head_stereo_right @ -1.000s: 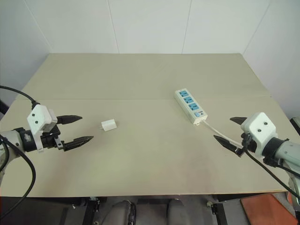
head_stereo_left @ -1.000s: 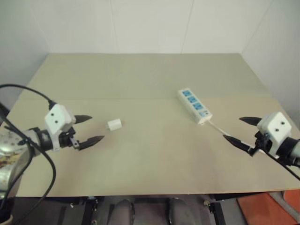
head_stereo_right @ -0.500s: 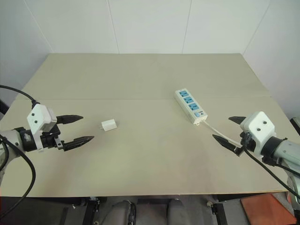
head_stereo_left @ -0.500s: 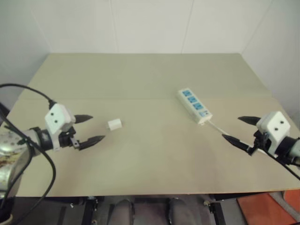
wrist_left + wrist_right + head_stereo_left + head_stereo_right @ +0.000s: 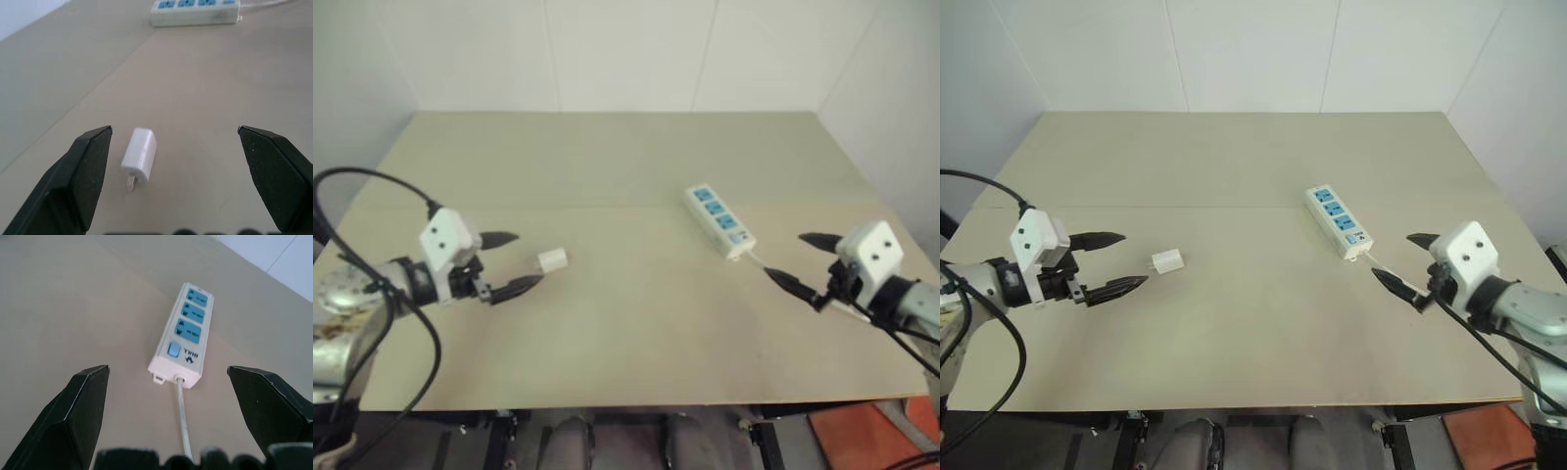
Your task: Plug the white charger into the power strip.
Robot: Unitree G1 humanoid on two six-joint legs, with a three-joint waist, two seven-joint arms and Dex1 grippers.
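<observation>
The white charger (image 5: 553, 260) lies on its side on the tan table, left of the middle, its prongs toward my left gripper (image 5: 139, 157). My left gripper (image 5: 510, 262) stands open just left of the charger, apart from it, fingers pointing at it. The power strip (image 5: 720, 221) lies at the right, blue socket faces up, its thin cord (image 5: 183, 421) running toward my right gripper. My right gripper (image 5: 800, 259) is open above the cord, a short way from the strip's switch end (image 5: 173, 349).
The tan table (image 5: 626, 157) stretches wide behind both things, with a seam across its middle. White walls stand at the back and right. A black cable (image 5: 372, 181) loops over my left arm near the table's left edge.
My left gripper has moved right, closer to the charger. My right gripper has moved left along the cord toward the power strip. Charger and strip have stayed put.
</observation>
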